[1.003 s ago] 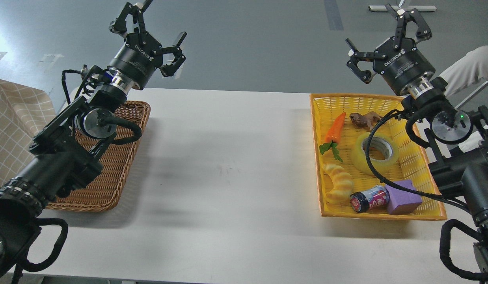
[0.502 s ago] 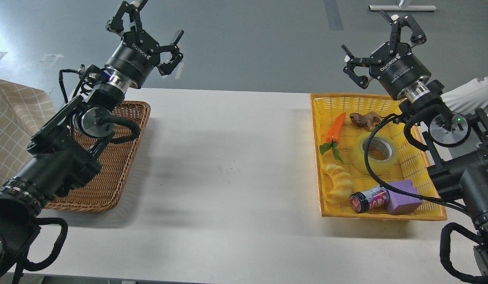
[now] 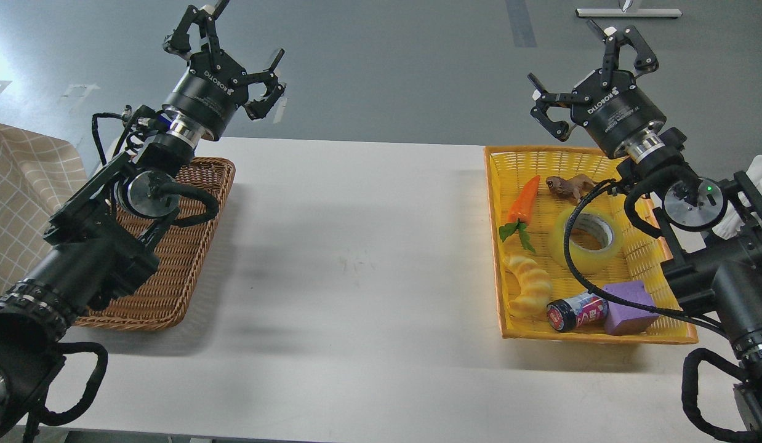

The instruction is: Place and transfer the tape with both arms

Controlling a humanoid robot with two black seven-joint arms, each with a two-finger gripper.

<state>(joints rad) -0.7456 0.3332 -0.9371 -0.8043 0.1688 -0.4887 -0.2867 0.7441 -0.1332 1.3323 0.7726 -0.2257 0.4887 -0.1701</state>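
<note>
The tape (image 3: pixel 609 249), a wide translucent yellow roll with a pale core, lies flat in the yellow basket (image 3: pixel 495 203) on the right, partly crossed by my right arm's black cable. My right gripper (image 3: pixel 587 61) is open and empty, raised above the basket's far edge, beyond the tape. My left gripper (image 3: pixel 230 46) is open and empty, raised above the far end of the brown wicker basket (image 3: pixel 178 271) on the left.
In the yellow basket lie an orange carrot toy (image 3: pixel 522 200), a brown animal figure (image 3: pixel 569 184), a yellow twisted bread toy (image 3: pixel 529 284), a small jar (image 3: pixel 575 311) and a purple block (image 3: pixel 630 299). A checked cloth (image 3: pixel 18 203) lies at far left. A white sleeve (image 3: pixel 756 178) shows at right.
My right gripper has shifted left and slightly down. My left gripper has moved a little left. The white sleeve at right has drawn back toward the edge.
</note>
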